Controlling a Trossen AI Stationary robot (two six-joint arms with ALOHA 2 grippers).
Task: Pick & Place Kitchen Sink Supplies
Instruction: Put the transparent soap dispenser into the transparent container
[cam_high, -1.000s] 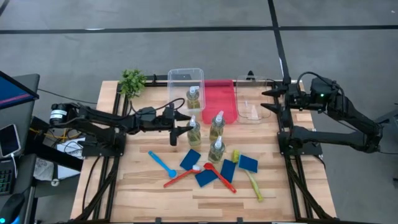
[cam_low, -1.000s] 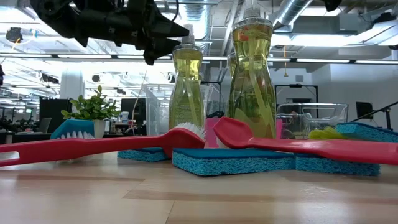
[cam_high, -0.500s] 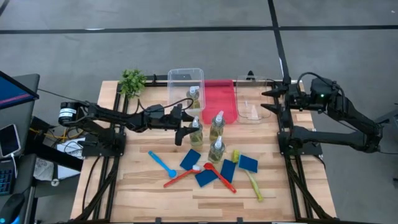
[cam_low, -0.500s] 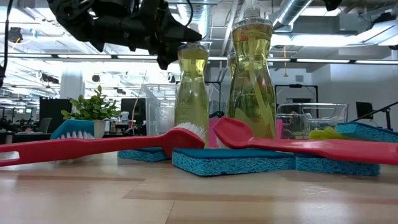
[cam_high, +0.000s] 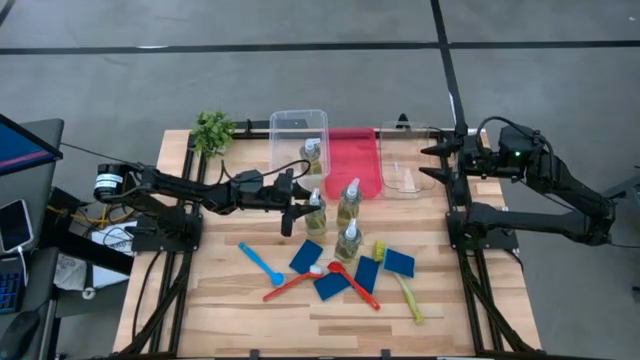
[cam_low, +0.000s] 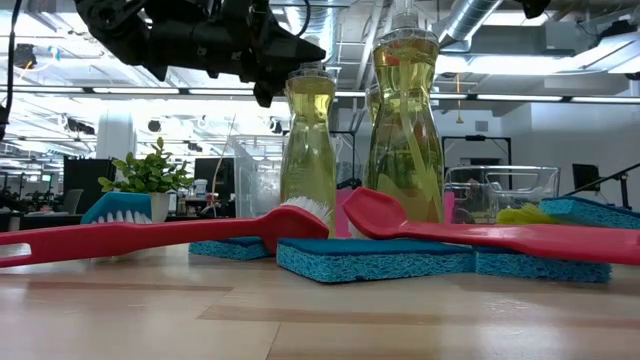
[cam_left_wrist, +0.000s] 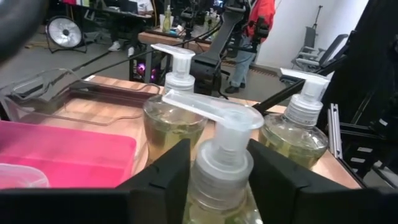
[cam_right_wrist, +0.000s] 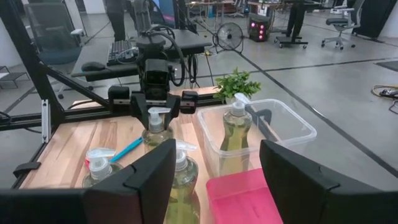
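Three clear bottles of yellow-green liquid stand upright on the table: one (cam_high: 313, 214) at my left gripper, two others (cam_high: 349, 201) (cam_high: 348, 240) beside it. Another bottle (cam_high: 311, 155) stands in the far clear bin (cam_high: 290, 122). My left gripper (cam_high: 304, 208) reaches level from the table's left and is shut on the first bottle's top (cam_left_wrist: 219, 124). Blue sponges (cam_high: 306, 255) and brushes in blue (cam_high: 260, 263), red (cam_high: 295, 284) and yellow-green (cam_high: 406, 288) lie toward the near edge. My right gripper (cam_high: 430, 162) hangs open, raised at the far right. My left gripper has its two fingers (cam_left_wrist: 166, 171) against opposite sides of the white pump collar (cam_left_wrist: 217, 167), just under the spout. The fingers come level from the table's left. The bottle (cam_low: 308, 150) stands upright with its base on the table.
A red bin (cam_high: 352, 165) and a second clear bin (cam_high: 405, 185) sit at the far edge, right of the first bin. A small green plant (cam_high: 213, 130) stands at the far left corner. Bare wood lies at the near edge and left side.
My left gripper has moved toward the table's right until its fingers stand around the nearest bottle's top, and the fingers have closed in on the pump collar. The bottle has stayed upright but shifted slightly to the right.
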